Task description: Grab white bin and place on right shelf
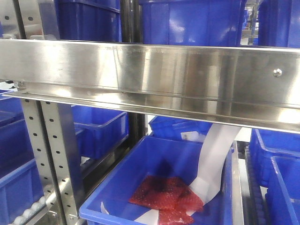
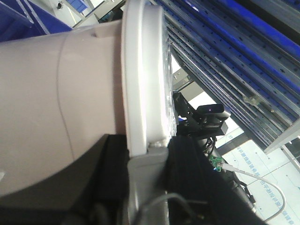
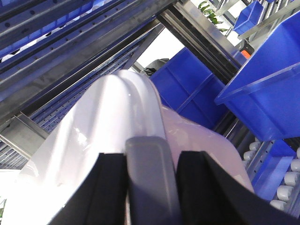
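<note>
While the left fingers (image 2: 145,180) and right fingers (image 3: 151,176) each clamped the rim of the large pale pinkish-white plastic bin (image 2: 56,108), it hung close beside the shiny stainless steel rack (image 1: 154,70), whose shelves held blue plastic bins (image 1: 159,154).

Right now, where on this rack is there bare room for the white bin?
Above the steel rail, blue bins stand further back, with bare room in front. Below, the open blue bin holds red packets. The roller lane left of the posts also looks bare, likely too narrow for the white bin.
</note>
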Motion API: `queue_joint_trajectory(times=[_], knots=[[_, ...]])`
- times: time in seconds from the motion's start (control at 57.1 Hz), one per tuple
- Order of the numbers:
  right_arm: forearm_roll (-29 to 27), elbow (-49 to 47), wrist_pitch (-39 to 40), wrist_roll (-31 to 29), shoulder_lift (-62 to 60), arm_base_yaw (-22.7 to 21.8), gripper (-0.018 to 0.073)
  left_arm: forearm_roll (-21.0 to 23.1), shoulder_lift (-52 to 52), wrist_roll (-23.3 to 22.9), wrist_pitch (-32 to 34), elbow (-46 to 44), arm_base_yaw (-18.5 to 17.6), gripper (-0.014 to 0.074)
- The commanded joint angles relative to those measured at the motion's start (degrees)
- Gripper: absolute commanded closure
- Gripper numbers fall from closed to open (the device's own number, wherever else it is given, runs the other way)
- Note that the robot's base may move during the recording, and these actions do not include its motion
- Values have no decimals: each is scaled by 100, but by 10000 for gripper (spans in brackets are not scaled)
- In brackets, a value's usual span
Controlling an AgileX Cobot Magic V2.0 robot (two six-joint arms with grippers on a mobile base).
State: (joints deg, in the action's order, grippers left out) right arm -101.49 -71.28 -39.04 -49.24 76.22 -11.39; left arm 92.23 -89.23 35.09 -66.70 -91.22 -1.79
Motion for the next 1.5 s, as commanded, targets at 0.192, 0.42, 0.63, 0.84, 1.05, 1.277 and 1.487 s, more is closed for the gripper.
queue_joint_trajectory(times=[0.192, 0.42, 0.63, 0.84, 1.05, 1.277, 1.487], knots=[[-798, -219, -481, -9, -211, 68, 495, 674, 287, 119, -671, -229, -128, 723], [-776, -213, -724, -9, 137, 68, 495, 628, -139, 119, -320, -229, -128, 723], [-646, -213, -1260, -9, 794, 68, 495, 638, -758, 129, -329, -229, -128, 723], [-640, -213, -1511, -120, 1264, 68, 495, 573, -1064, 197, -318, -229, -128, 718], [-591, -213, -1613, -359, 1508, 68, 407, 362, -1260, 335, -318, -229, -128, 546], [-490, -213, -1470, -877, 1544, 61, 16, 286, -1363, 444, -122, -229, -128, 203], [381, -219, -799, -1049, 1544, 53, -83, 257, -1363, 538, 93, -229, -118, 130]])
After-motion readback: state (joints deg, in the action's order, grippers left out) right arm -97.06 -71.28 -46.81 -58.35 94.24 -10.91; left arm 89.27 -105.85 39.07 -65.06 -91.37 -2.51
